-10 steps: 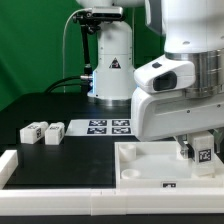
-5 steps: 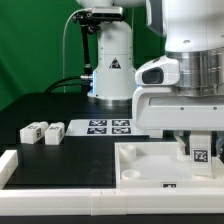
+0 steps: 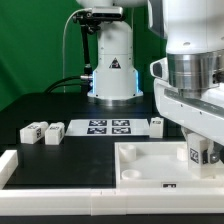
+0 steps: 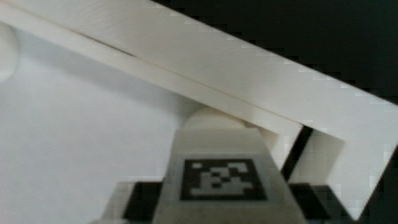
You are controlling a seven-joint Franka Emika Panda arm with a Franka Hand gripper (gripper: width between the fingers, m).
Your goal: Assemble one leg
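**Leg clamped at panel's front right corner**

The leg [image 3: 196, 153] was pinched between the jaws of the gripper [image 3: 201, 157], upright, with its tag turned toward the exterior camera. It was held at the front right corner of the white panel [image 3: 140, 166], which lay at the front right corner of the table [image 3: 40, 105]. Whether the leg's base touched the panel could not be told. In the wrist view the leg [image 4: 222, 165] was seen gripped from both sides, with the panel [image 4: 71, 130] beside it and a raised white edge [image 4: 231, 70] just behind. Two spare legs [image 3: 33, 131] were left side by side near the table's left edge. A third spare leg [image 3: 157, 124] was seen at the end of the marker board [image 3: 108, 126] on the exterior view's right.
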